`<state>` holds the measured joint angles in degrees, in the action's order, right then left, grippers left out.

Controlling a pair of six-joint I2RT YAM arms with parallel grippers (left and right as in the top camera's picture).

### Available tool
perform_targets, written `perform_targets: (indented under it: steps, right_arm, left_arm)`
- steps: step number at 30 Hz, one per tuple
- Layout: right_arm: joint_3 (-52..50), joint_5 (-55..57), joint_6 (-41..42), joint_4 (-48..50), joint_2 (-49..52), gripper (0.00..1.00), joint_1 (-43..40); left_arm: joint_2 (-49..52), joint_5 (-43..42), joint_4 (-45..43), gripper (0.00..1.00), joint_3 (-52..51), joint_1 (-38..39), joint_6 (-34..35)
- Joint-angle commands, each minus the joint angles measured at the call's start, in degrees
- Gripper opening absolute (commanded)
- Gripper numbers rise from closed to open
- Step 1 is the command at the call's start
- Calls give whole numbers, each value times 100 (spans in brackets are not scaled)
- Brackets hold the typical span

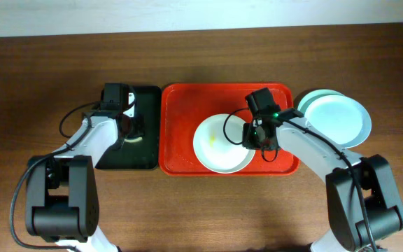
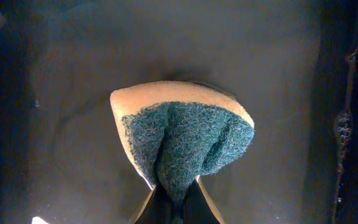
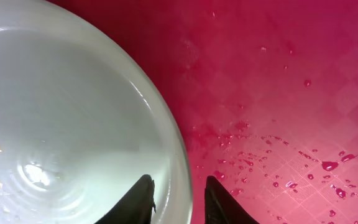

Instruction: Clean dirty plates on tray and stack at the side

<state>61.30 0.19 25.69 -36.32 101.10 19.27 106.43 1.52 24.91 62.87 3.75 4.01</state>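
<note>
Tray [image 1: 180, 105], the red one, sits beside your black tray [image 1: 110, 161]. The white plate [image 1: 222, 150] with a yellow smear [image 1: 213, 140] lies in it, and two more plates [image 1: 338, 119] are stacked on the table [image 1: 201, 210] off its right end. Grippers?

Your left gripper [image 2: 176, 205] is clenched on the sponge [image 2: 185, 137] over the black tray. Your right gripper [image 3: 179, 180] straddles the white plate's rim, can't tell if it's pinching.
</note>
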Motion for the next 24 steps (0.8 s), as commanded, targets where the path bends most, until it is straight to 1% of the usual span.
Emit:
perform_targets:
  steps: [1, 3, 5, 8, 10, 11, 18, 20, 24]
  right_arm:
    - [-103, 50, 9, 31, -17, 27, -15]
    - [-133, 76, 9, 52, -17, 27, -15]
    - [-190, 151, 9, 118, -17, 23, -15]
    - [-275, 247, 11, 168, -15, 23, -15]
    - [-275, 245, 11, 219, -15, 16, -15]
    - [-275, 245, 11, 254, -15, 15, -15]
    - [-273, 199, 11, 297, -15, 13, -15]
    - [-273, 199, 11, 297, -15, 4, -15]
    - [-273, 199, 11, 295, -15, 4, -15]
  left_arm:
    - [103, 37, -26, 0, -7, 11, -105]
    - [103, 37, -26, 0, -7, 11, -105]
    - [103, 37, -26, 0, -7, 11, -105]
    - [103, 39, -28, 0, -7, 11, -105]
    - [103, 37, -28, 0, -7, 11, -105]
    - [103, 37, -28, 0, -7, 11, -105]
    - [103, 35, -28, 0, -7, 11, -105]
    - [103, 35, -28, 0, -7, 11, -105]
    - [103, 37, -31, 0, -7, 11, -105]
